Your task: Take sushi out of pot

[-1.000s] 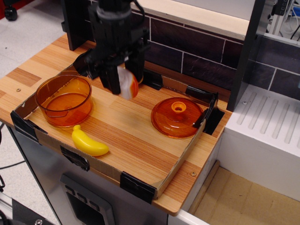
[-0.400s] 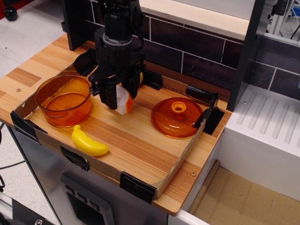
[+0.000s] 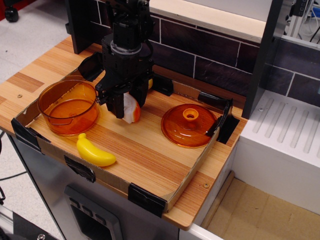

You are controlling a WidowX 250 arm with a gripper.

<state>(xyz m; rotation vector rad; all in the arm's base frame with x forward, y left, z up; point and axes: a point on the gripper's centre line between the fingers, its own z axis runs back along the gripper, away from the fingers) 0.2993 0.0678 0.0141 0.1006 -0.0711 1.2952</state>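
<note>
The sushi [image 3: 132,109], a small white lump with an orange layer, is held between my black gripper's [image 3: 128,107] fingers, low over the wooden tray floor between pot and lid; I cannot tell whether it touches the wood. The see-through orange pot [image 3: 68,106] stands at the tray's left, to the left of the gripper, and looks empty. The gripper is shut on the sushi.
A yellow banana [image 3: 95,151] lies in front of the pot near the tray's front edge. The domed orange lid [image 3: 189,124] with a knob rests at the tray's right. A cardboard rim [image 3: 190,175] borders the tray. A dark tiled wall [image 3: 210,52] stands behind.
The gripper has come down with the sushi from above the tray to just over its floor, shifting slightly left.
</note>
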